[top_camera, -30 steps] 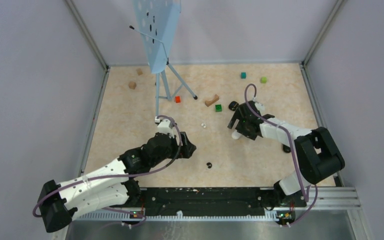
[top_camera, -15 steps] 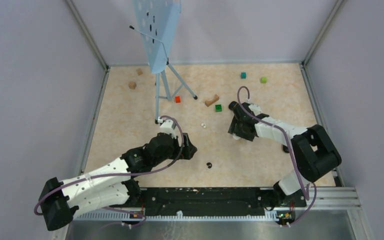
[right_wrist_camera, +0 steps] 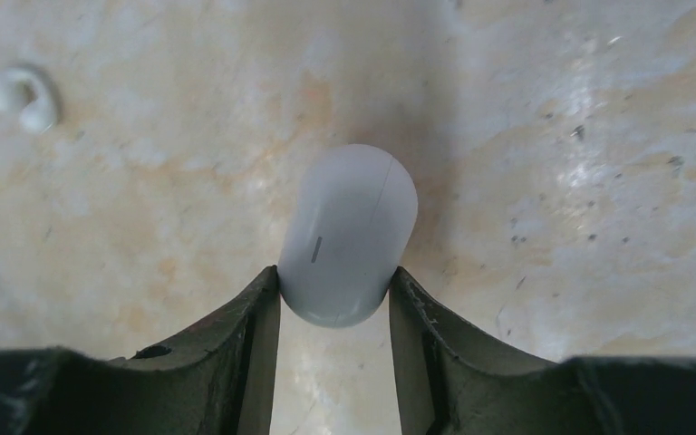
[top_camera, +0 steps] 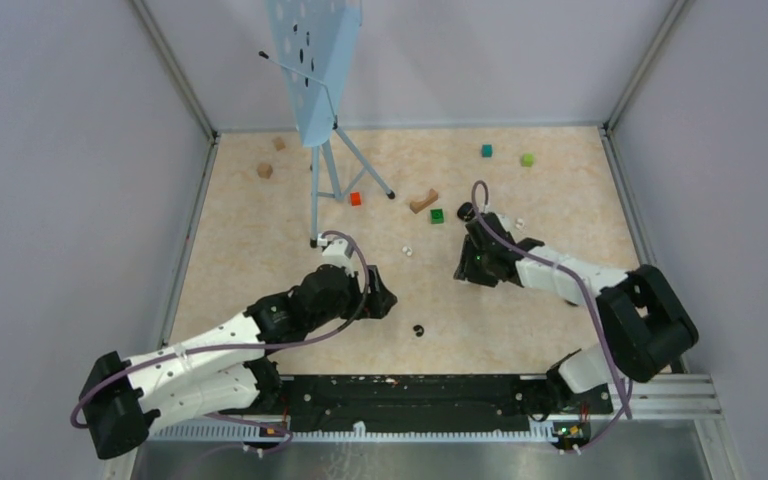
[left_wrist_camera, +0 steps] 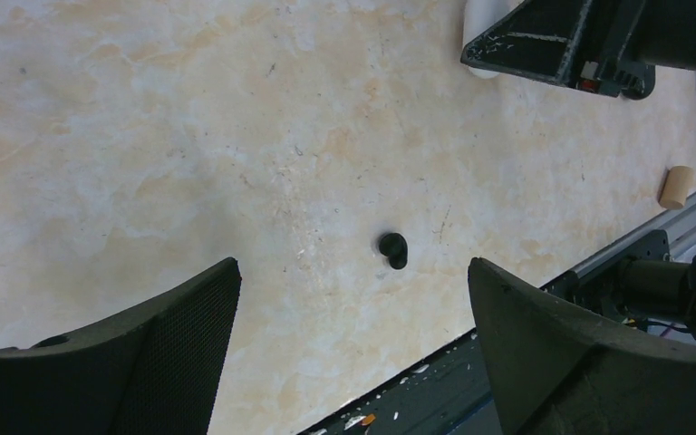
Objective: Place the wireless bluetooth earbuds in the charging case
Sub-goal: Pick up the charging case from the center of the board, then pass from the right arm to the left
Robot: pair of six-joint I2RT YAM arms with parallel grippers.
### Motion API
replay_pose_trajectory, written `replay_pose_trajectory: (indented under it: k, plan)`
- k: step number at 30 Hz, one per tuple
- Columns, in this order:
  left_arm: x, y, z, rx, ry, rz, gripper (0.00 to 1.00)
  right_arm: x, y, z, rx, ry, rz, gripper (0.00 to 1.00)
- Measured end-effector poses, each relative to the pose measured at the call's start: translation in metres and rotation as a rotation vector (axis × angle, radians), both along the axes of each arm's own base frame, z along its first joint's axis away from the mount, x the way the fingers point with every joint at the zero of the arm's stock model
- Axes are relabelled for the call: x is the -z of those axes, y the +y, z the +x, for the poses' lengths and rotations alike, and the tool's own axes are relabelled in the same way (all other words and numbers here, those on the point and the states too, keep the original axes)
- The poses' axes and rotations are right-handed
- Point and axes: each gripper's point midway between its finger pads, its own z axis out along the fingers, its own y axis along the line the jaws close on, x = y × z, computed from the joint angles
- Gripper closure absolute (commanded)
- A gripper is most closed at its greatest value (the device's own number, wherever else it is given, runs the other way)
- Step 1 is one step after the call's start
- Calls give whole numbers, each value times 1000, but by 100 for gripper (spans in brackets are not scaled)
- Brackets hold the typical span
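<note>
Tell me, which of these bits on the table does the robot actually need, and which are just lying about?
For the job: white charging case, white earbuds, black earbud.
Just lying about: red cube, dark green cube, wooden arch, wooden block, blue stand.

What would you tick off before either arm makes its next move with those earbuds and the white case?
1. Is the right gripper touching both sides of the charging case: ok.
2. Is that grip firm enough to lift: cannot tell.
3. Is the case lid open for earbuds: not ok, it looks shut.
4. Is the left gripper open above the black earbud: not ok, it is open but off to one side.
5. Is the white earbud lying apart from the case: ok.
</note>
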Motion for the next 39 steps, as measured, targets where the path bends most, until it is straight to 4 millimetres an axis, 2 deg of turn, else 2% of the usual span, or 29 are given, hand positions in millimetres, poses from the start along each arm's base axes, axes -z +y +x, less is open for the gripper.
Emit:
replay_pose_trajectory:
  k: [3, 9, 15, 18, 21, 25, 32, 36, 39]
  plan:
    - [3, -6, -1, 13, 35, -15, 1, -16, 14, -13, -91, -38, 115, 68]
    - [0, -18, 4, 28, 115, -109, 3, -60, 46, -35, -296, -163, 320, 67]
    - [-10, -17, 24, -16, 197, -317, 7, -88, 71, -76, -517, -264, 434, 68]
    - [-17, -25, 19, 22, 239, -375, 9, -90, 76, -90, -578, -278, 458, 66]
    - [-26, -44, 17, 102, 302, -400, 13, -88, 80, -99, -617, -276, 463, 66]
    - [-32, -62, 21, 166, 346, -420, 19, -88, 83, -102, -646, -283, 459, 66]
    - [-25, -73, 13, 221, 394, -429, 26, -87, 86, -105, -670, -285, 455, 66]
    - [-11, -82, 5, 247, 446, -407, 29, -83, 88, -108, -686, -273, 448, 66]
    - [-2, -88, 0, 260, 479, -399, 35, -84, 89, -109, -697, -276, 449, 66]
